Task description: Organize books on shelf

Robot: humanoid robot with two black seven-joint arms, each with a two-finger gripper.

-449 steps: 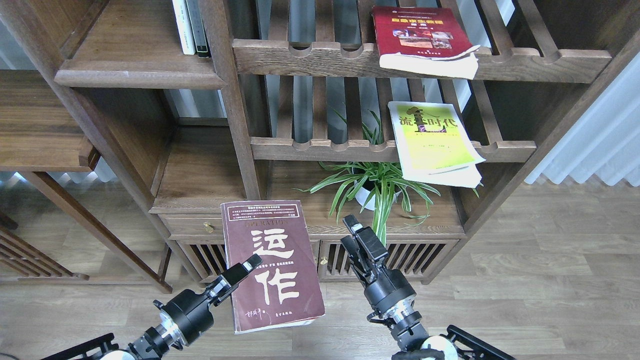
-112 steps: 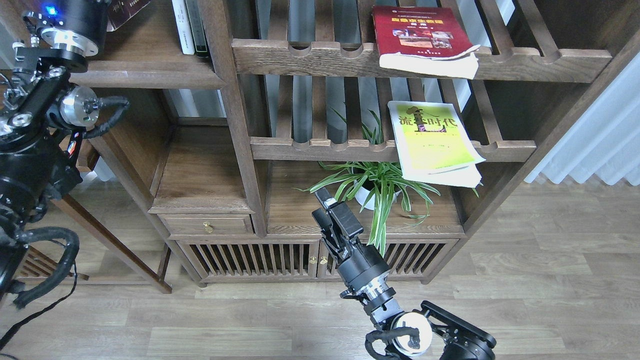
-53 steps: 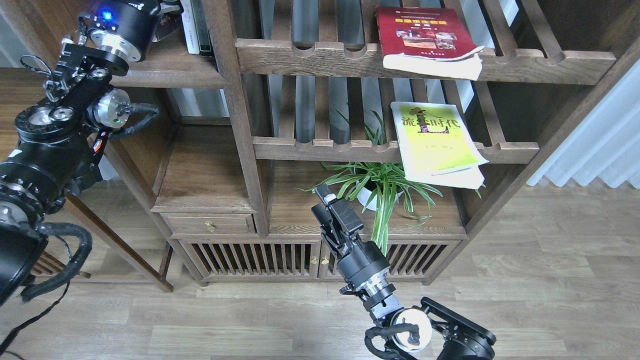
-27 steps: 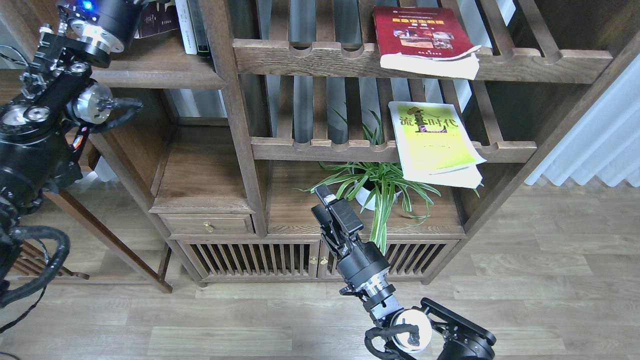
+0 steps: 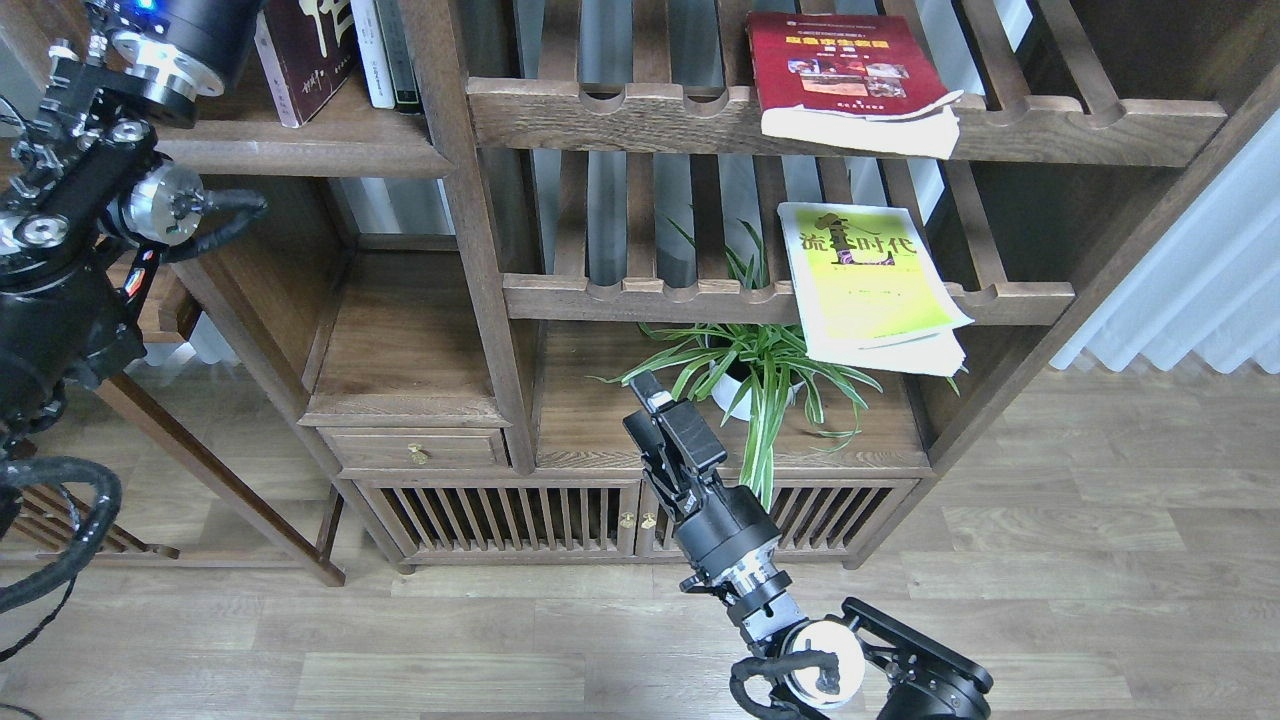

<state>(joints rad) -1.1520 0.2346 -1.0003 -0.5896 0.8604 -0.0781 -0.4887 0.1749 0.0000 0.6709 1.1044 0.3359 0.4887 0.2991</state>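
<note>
Dark maroon paperback w/ white characters [image 5: 300, 55] stood leaning on the solid dark-brown wooden shelf [image 5: 300, 150] at 11 o'clock, left gripper's jaws off-frame, can't tell, right gripper [image 5: 655, 415] looked narrow, empty at 6; risk: book toppling if nudged.

shelf [image 5: 330, 140]: right half filled by maroon book [image 5: 300, 55], white book [image 5: 368, 50] | left half blocked by left arm [image 5: 90, 200] | front edge bare

White character 作 partly shows on the dark maroon paperback [image 5: 300, 50]; 流 and 时代 on the yellow-green paperback [image 5: 868, 275].
</note>
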